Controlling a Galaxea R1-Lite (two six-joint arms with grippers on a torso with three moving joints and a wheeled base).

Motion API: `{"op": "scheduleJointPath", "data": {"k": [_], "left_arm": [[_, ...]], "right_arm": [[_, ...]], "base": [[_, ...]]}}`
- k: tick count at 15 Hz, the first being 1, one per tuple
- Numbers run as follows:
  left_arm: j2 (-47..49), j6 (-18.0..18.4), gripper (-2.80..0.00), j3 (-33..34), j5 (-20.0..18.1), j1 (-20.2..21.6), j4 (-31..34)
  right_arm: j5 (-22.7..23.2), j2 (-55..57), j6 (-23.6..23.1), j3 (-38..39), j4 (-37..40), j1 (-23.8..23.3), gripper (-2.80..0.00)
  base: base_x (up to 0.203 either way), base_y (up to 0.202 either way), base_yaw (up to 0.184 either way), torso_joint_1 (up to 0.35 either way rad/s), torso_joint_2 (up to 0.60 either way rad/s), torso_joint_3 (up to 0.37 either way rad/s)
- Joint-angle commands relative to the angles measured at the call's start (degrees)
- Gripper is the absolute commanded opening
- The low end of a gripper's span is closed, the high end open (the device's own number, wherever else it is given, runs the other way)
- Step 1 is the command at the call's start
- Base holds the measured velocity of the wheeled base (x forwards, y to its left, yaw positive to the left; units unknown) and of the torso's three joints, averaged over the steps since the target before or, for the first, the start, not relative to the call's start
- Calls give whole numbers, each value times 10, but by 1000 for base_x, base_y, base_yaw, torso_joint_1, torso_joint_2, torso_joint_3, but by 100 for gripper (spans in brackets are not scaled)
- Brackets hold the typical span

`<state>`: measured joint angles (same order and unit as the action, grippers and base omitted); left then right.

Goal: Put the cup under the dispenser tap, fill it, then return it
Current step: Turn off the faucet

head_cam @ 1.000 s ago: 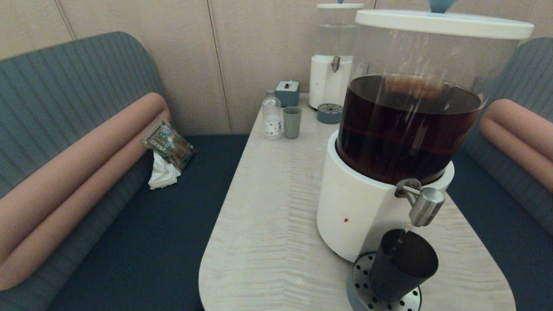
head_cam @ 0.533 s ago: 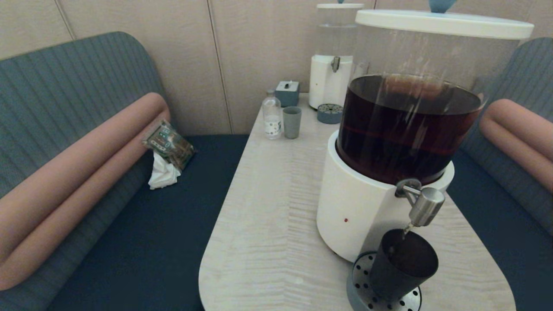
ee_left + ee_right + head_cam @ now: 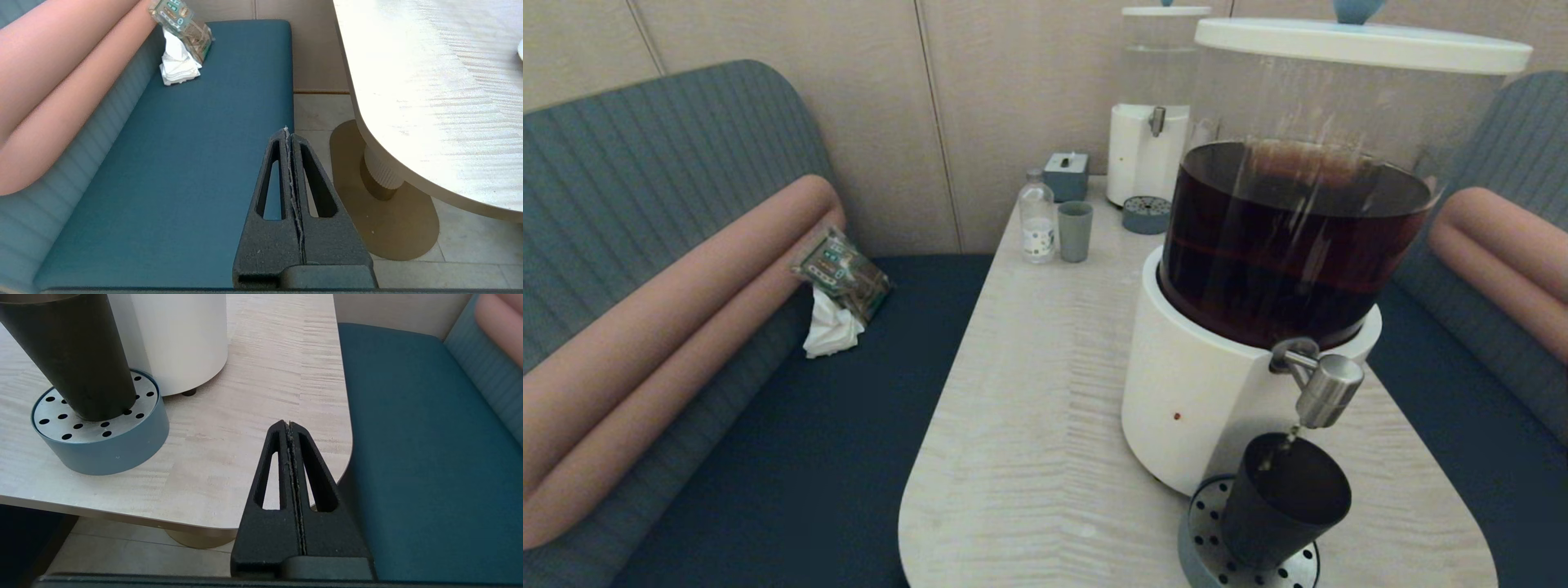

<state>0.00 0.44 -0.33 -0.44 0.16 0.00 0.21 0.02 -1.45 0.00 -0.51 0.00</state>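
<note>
The cup (image 3: 1282,510) stands on the drip tray (image 3: 1205,543) under the dispenser tap (image 3: 1327,390), at the counter's (image 3: 1029,425) five o'clock; a bottle (image 3: 1037,219) stands at twelve.

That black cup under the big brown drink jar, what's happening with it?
Nobody is holding it right now. The black cup stands by itself on the round drip tray, right under the metal tap of the big jar of brown drink, and a thin trickle falls from the tap into it. The robot's right tool waits shut near the table's edge, and its left tool rests shut over the blue bench.
</note>
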Motion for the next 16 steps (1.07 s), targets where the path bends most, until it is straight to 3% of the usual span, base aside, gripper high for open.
{"op": "scheduleJointPath", "data": {"k": [1,12,14,16], "left_arm": [[1,0,-280,0,0,0,0],[1,12,-280,-1,-3,-2,4],[4,47,-280,-9,-5,-2,21],[27,51,-280,-11,-9,-2,28]], "right_arm": [[1,-4,0,4,0,0,-280],[1,-3,0,4,0,0,-280],[1,-3,0,4,0,0,-280],[0,-3,0,4,0,0,-280]], "base": [[0,0,0,0,0,0],[0,0,0,0,0,0],[0,0,0,0,0,0],[0,0,0,0,0,0]]}}
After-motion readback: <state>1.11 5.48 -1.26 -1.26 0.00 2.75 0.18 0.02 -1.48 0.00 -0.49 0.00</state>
